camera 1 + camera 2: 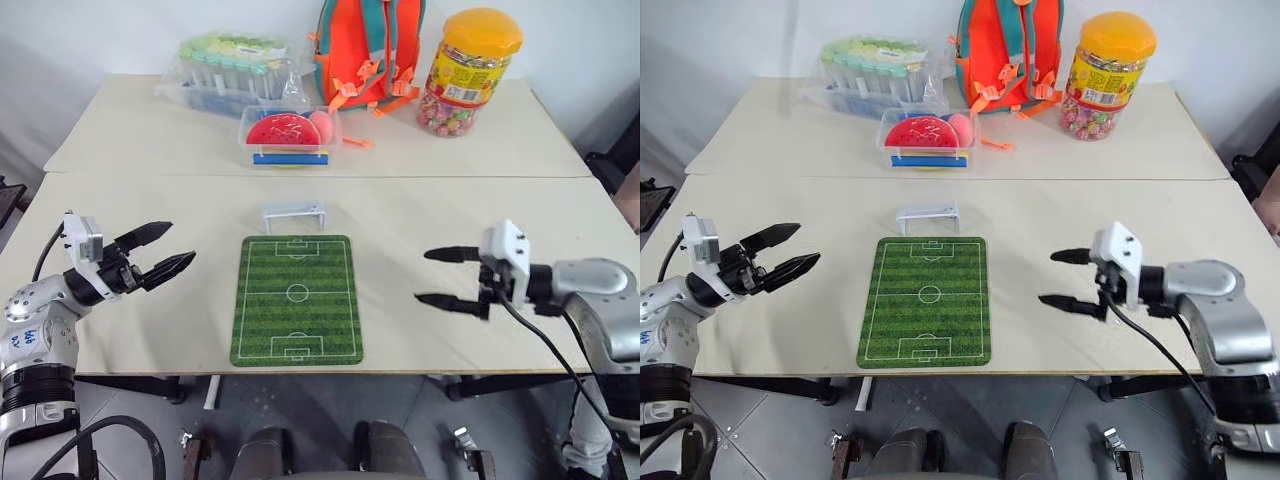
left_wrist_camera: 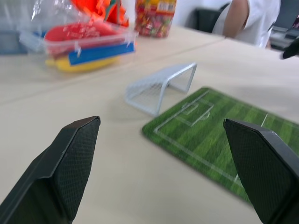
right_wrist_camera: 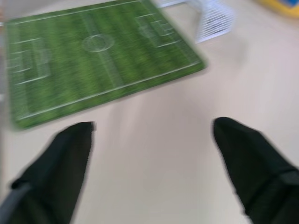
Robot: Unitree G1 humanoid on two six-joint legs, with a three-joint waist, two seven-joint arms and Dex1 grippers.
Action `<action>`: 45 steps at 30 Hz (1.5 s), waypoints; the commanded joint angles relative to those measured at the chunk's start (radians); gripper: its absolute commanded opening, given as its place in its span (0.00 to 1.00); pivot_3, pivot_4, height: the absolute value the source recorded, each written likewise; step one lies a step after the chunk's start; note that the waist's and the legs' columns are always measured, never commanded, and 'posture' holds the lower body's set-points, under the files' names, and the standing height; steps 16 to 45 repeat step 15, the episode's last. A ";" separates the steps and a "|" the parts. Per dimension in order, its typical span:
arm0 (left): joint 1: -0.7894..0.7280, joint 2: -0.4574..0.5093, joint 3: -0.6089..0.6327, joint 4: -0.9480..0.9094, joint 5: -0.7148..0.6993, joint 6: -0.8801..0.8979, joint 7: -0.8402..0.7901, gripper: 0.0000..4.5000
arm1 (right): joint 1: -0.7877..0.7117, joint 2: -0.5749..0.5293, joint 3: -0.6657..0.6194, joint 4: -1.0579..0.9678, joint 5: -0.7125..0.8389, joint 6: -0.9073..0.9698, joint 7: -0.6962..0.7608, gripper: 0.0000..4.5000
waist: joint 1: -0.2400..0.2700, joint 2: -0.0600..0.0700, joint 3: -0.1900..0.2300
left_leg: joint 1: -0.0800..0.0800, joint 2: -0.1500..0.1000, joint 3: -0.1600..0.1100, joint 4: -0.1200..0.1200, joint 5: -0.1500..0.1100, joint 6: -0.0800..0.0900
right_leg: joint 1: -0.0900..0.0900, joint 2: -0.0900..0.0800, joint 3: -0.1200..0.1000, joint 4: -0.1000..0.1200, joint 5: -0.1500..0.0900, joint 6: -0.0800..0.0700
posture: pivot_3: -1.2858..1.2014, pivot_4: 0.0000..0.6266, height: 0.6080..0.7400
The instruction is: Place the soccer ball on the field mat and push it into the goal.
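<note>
The green field mat [image 1: 297,298] with white pitch lines lies flat at the middle of the near table. The small white goal [image 1: 294,214] stands just beyond the mat's far end, its mouth towards the mat. My left gripper [image 1: 180,244] hovers open to the left of the mat, pointing at it, with nothing between its fingers. My right gripper [image 1: 423,276] hangs open to the right of the mat, also empty. The left wrist view looks over the goal [image 2: 161,86] and the mat's [image 2: 224,135] corner. The soccer ball is out of view.
On the far table stand a clear box [image 1: 288,135] of red, blue and yellow things, a pack of tubes [image 1: 235,60], an orange backpack [image 1: 365,50] and a candy jar [image 1: 470,70]. A person in white [image 2: 252,18] stands beyond the table.
</note>
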 commanded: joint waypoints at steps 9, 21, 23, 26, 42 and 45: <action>0.089 0.064 0.069 0.006 0.003 0.015 -0.039 1.00 | 0.101 0.011 -0.101 0.043 0.052 -0.115 0.000 0.99 | 0.005 0.000 0.000 | 0.000 0.002 -0.001 0.001 0.000 0.000 | 0.000 0.000 0.000 0.000 0.000 0.000 | 0.52 0.24 1.00; 0.122 0.048 0.108 -0.048 -0.025 0.025 -0.030 1.00 | 0.204 0.066 -0.141 -0.051 0.070 -0.110 -0.133 0.99 | 0.006 0.000 0.000 | 0.000 0.003 -0.001 0.000 0.000 0.000 | 0.000 0.000 0.000 0.000 0.000 0.000 | 0.52 0.24 1.00; 0.122 0.048 0.108 -0.048 -0.025 0.025 -0.030 1.00 | 0.204 0.066 -0.141 -0.051 0.070 -0.110 -0.133 0.99 | 0.006 0.000 0.000 | 0.000 0.003 -0.001 0.000 0.000 0.000 | 0.000 0.000 0.000 0.000 0.000 0.000 | 0.52 0.24 1.00; 0.122 0.048 0.108 -0.048 -0.025 0.025 -0.030 1.00 | 0.204 0.066 -0.141 -0.051 0.070 -0.110 -0.133 0.99 | 0.006 0.000 0.000 | 0.000 0.003 -0.001 0.000 0.000 0.000 | 0.000 0.000 0.000 0.000 0.000 0.000 | 0.52 0.24 1.00; 0.122 0.048 0.108 -0.048 -0.025 0.025 -0.030 1.00 | 0.204 0.066 -0.141 -0.051 0.070 -0.110 -0.133 0.99 | 0.006 0.000 0.000 | 0.000 0.003 -0.001 0.000 0.000 0.000 | 0.000 0.000 0.000 0.000 0.000 0.000 | 0.52 0.24 1.00; 0.122 0.048 0.108 -0.048 -0.025 0.025 -0.030 1.00 | 0.204 0.066 -0.141 -0.051 0.070 -0.110 -0.133 0.99 | 0.006 0.000 0.000 | 0.000 0.003 -0.001 0.000 0.000 0.000 | 0.000 0.000 0.000 0.000 0.000 0.000 | 0.52 0.24 1.00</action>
